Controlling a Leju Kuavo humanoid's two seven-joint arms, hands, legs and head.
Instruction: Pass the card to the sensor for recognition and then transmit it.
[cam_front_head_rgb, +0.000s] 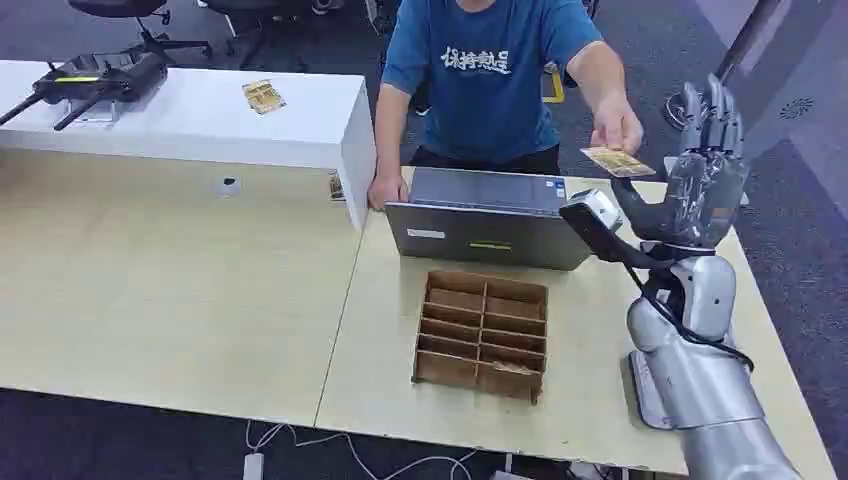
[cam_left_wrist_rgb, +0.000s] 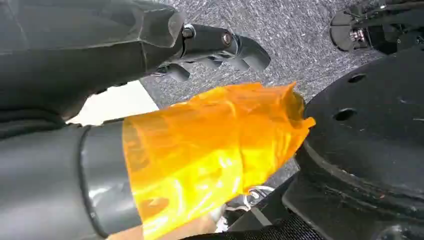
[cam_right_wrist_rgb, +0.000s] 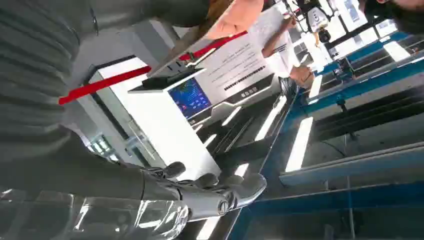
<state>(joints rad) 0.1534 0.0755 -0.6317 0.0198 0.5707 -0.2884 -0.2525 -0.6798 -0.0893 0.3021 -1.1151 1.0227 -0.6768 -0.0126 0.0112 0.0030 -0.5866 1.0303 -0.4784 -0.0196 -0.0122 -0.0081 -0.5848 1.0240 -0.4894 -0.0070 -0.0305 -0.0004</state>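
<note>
**Card offered, my fingers spread and waiting**

At the right of the head view, my right hand (cam_front_head_rgb: 708, 175) stands raised above the bench (cam_front_head_rgb: 180, 290), fingers (cam_front_head_rgb: 712, 115) pointing up and apart — holding nothing. Just beside it, toward the upper middle of the frame, a person in a blue shirt (cam_front_head_rgb: 488, 75) reaches over an open laptop (cam_front_head_rgb: 487, 232) and holds out the card (cam_front_head_rgb: 617, 161) by its far edge, the near edge pointing at my palm, close but not yet touching.

I judge the card light, thin and fairly stiff, with a slick face — easy to flick away, hard to crush. The free near edge looks like the place to take it, pinched flat between thumb and a finger, clear of the person's hand (cam_front_head_rgb: 615, 128).

A brown divided tray (cam_front_head_rgb: 482, 335) sits low in the centre of the frame; a second card (cam_front_head_rgb: 263, 96) lies on the white counter (cam_front_head_rgb: 200, 125) at upper left. I cannot tell which object is the sensor.

My left hand (cam_left_wrist_rgb: 210, 47) hangs over grey carpet in its wrist view, thumb wrapped in orange film (cam_left_wrist_rgb: 210, 145), dark fingers loosely apart, gripping nothing.
</note>
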